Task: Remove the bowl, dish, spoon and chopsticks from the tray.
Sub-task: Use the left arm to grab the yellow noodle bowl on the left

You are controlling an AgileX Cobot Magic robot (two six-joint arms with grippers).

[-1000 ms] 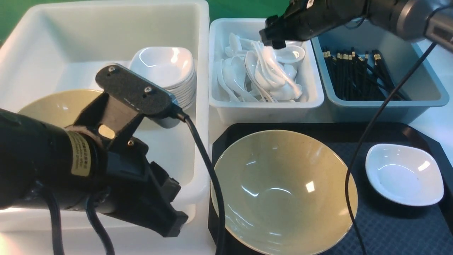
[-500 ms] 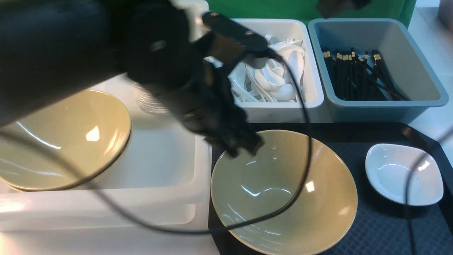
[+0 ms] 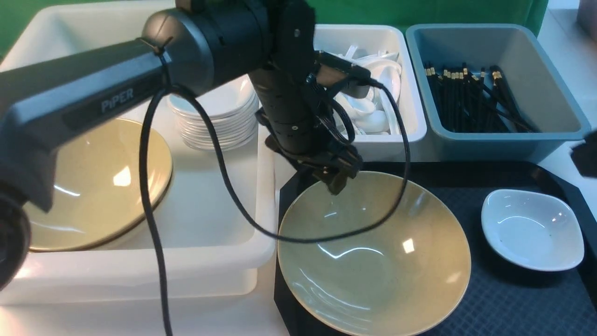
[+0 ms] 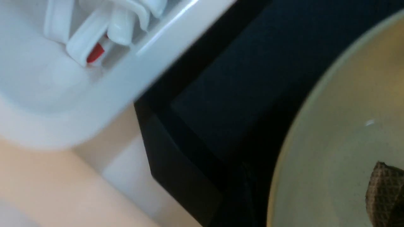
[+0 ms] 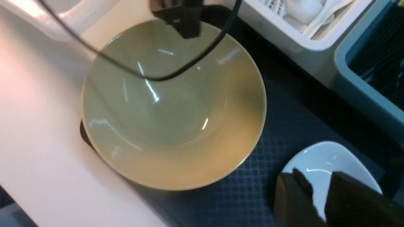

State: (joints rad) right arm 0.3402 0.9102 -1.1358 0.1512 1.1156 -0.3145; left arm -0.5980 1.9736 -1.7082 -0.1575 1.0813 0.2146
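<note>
Two pieces remain on the tray [image 3: 513, 303]: the bowl [image 3: 373, 261] and the dish [image 3: 531, 231]. A second ago the left gripper [image 3: 338, 179] hung over the big white tub [image 3: 140, 275]. Now the bowl's far rim lies just beneath it, though I cannot tell its jaws. The right gripper [image 5: 315, 179] has left the spoon tub [image 3: 410, 135] and hovers above the dish, slightly parted and empty. Both pickups look imminent.

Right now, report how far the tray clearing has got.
Done: the tray holds no cutlery; spoons lie in the white tub, chopsticks in the grey-blue bin. In hand: the left claw hangs over the far rim of the bowl; the right claw, jaws apart, is by the dish. Left: bowl and dish both sit on the tray.
</note>
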